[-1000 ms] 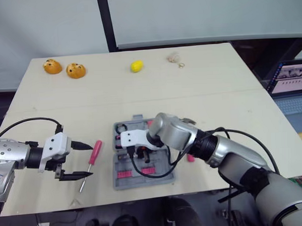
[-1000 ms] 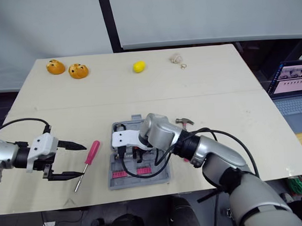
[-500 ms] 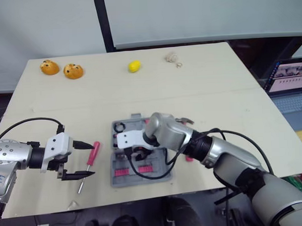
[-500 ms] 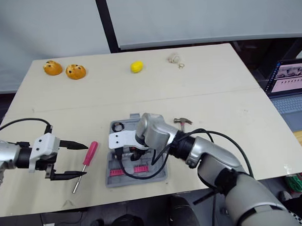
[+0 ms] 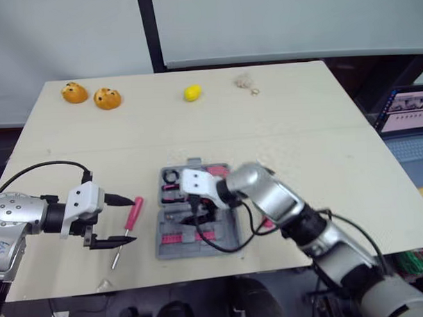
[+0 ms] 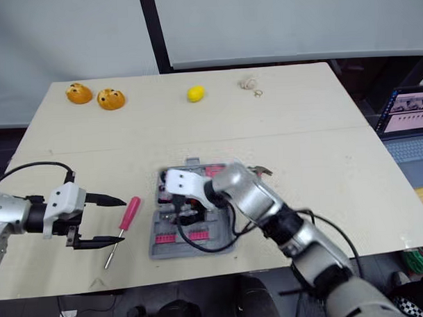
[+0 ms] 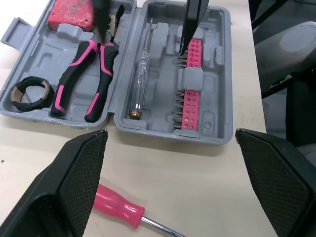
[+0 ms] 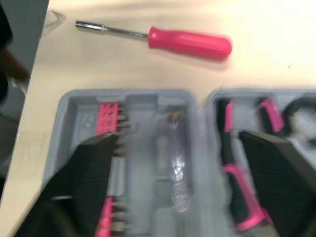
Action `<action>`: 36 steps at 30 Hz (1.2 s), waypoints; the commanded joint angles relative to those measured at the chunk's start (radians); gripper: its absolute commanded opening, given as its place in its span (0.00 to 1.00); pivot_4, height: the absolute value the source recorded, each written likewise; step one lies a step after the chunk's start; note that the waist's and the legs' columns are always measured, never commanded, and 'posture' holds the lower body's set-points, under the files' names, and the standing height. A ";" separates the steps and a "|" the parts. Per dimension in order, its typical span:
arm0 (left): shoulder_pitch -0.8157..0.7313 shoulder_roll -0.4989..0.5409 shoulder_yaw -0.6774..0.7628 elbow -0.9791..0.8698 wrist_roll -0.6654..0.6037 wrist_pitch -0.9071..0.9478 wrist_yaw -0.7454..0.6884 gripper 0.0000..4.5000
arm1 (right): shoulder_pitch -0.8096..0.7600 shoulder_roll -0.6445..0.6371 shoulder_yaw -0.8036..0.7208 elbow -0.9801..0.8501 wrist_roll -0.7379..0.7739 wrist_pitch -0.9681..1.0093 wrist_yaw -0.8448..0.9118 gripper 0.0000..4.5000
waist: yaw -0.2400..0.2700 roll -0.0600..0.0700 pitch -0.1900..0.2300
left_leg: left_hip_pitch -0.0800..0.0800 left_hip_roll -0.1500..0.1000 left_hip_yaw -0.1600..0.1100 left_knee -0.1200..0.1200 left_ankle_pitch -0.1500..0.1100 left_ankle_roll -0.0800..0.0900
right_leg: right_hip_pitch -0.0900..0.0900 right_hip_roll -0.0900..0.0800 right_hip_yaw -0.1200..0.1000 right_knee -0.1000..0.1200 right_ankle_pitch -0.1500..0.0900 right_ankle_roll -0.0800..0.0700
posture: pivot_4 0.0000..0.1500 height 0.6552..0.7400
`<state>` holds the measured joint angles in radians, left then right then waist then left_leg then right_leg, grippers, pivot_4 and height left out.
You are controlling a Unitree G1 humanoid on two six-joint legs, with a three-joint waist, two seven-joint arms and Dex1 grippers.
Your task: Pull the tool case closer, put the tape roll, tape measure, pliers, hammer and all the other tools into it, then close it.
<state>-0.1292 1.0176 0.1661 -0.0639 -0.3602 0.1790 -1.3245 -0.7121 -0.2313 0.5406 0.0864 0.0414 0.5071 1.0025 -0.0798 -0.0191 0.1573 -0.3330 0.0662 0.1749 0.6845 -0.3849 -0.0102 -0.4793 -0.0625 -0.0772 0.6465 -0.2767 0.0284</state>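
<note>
screwdriver point(image 5: 127, 229) at 9 o'clock of the case point(image 5: 169, 249) looks light and rolly, wide-open left hand point(image 5: 130, 220) should pinch its pink handle.

tool case point(image 7: 216, 89) open, screwdriver point(image 5: 133, 213) beside

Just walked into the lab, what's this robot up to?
It's packing an open tool case. The pliers, tape roll and tape measure already lie inside. The right gripper is open above the case, and the left gripper hangs open by a pink screwdriver lying on the table beside it.
</note>
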 commanded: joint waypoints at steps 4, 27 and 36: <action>-0.050 0.002 -0.003 0.026 -0.010 -0.007 -0.015 1.00 | 0.077 0.062 -0.089 0.045 0.031 -0.147 -0.080 0.11 | -0.007 0.000 0.000 | 0.004 -0.001 0.000 -0.001 0.001 -0.001 | 0.000 0.002 0.002 0.001 0.000 -0.001 | 1.00 0.87; -0.139 -0.014 -0.056 0.092 0.012 -0.040 -0.025 1.00 | 0.171 -0.008 0.056 0.130 -0.153 0.109 -0.143 0.01 | 0.000 -0.001 -0.002 | 0.010 0.001 -0.001 -0.001 0.001 -0.002 | 0.005 0.001 0.005 0.002 -0.001 -0.002 | 1.00 0.87; -0.145 -0.027 -0.060 0.103 0.013 -0.043 -0.015 1.00 | 0.190 0.010 -0.021 0.064 -0.098 0.158 -0.183 0.01 | 0.025 0.000 -0.008 | 0.016 0.002 -0.001 -0.002 0.000 -0.001 | 0.015 0.001 0.002 -0.002 -0.001 -0.003 | 1.00 0.87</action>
<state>-0.2637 0.9927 0.0982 0.0482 -0.3465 0.1492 -1.3441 -0.5555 -0.2013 0.5164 0.1150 -0.0458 0.5996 0.8390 -0.0551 -0.0187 0.1493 -0.3167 0.0676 0.1743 0.6825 -0.3851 -0.0112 -0.4645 -0.0617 -0.0752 0.6448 -0.2782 0.0257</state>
